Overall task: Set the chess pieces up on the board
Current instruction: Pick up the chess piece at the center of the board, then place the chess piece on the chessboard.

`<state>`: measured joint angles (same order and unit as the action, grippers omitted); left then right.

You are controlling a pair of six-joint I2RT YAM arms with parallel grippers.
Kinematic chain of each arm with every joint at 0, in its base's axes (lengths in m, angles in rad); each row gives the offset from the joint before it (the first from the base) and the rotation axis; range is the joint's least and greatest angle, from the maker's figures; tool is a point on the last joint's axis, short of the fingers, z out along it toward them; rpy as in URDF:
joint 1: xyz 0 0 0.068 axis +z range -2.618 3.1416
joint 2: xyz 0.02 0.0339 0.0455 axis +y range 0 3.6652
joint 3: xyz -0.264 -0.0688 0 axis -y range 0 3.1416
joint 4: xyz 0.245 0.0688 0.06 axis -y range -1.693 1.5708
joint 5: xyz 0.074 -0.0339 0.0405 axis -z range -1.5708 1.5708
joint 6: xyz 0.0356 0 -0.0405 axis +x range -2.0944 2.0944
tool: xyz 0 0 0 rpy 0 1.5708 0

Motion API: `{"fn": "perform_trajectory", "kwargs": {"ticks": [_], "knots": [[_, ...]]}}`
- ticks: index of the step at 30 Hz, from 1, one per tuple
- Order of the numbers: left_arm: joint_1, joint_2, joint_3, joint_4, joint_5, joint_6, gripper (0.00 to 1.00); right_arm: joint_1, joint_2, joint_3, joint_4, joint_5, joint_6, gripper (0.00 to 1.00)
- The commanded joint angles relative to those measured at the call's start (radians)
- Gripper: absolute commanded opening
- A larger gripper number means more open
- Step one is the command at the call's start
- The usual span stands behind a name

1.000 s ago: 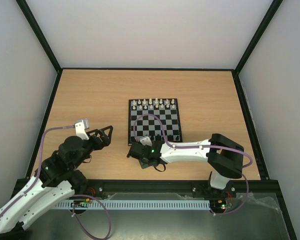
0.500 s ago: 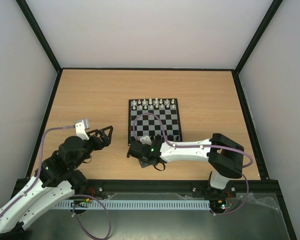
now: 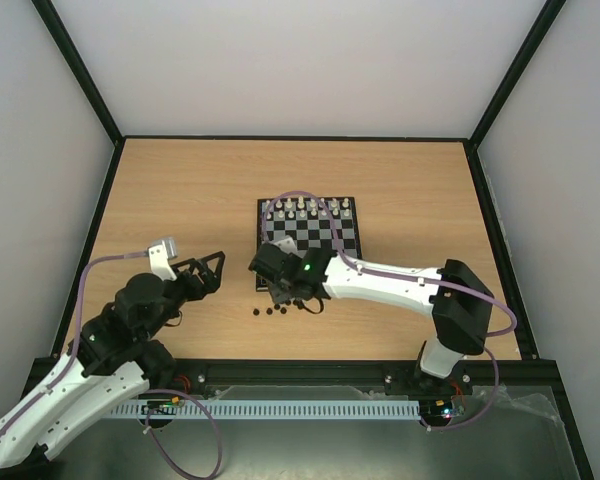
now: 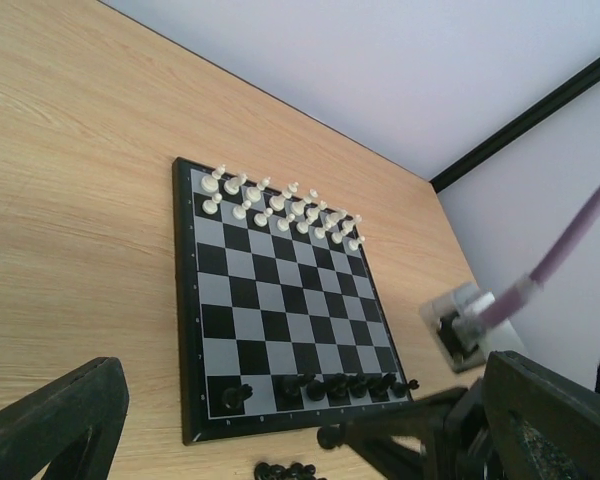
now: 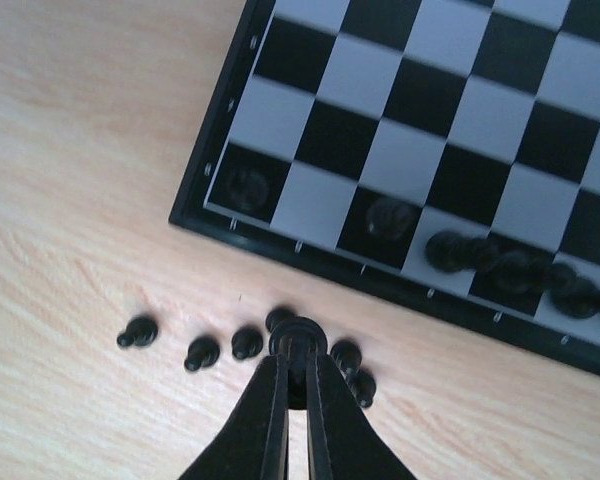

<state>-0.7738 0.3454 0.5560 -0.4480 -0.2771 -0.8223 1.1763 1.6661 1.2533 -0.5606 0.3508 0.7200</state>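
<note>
Pinching a black chess piece, the right gripper hangs shut above the loose pieces; the board lies just ahead (left gripper, wide open and empty, sits farther off).

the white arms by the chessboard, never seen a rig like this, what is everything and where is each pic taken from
They are two white robot arms bolted to a wooden table. One picture looks down from above; the other two come from a camera on each wrist. A chessboard lies there, white pieces lined up at its far edge, some black pieces on its near row, and loose black pieces on the wood beside it. The right claw is pinched shut on one black piece. The left claw stands open, holding nothing.
</note>
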Motion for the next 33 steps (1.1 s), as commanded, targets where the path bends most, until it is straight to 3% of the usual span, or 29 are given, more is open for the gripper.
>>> {"fn": "perform_trajectory", "kwargs": {"ticks": [1,9,19,33], "knots": [[-0.002,-0.039,-0.005,0.001,-0.001,-0.013,1.00,-0.046,0.025,0.079,-0.061,-0.011,-0.069,0.03],[-0.002,-0.130,-0.026,0.025,0.002,-0.032,0.99,-0.105,0.136,0.156,-0.041,-0.056,-0.131,0.03],[-0.002,-0.135,-0.022,0.019,-0.008,-0.027,1.00,-0.132,0.232,0.178,-0.013,-0.086,-0.156,0.02],[-0.002,-0.134,-0.032,0.018,-0.019,-0.026,1.00,-0.156,0.256,0.161,0.020,-0.107,-0.166,0.01]]}}
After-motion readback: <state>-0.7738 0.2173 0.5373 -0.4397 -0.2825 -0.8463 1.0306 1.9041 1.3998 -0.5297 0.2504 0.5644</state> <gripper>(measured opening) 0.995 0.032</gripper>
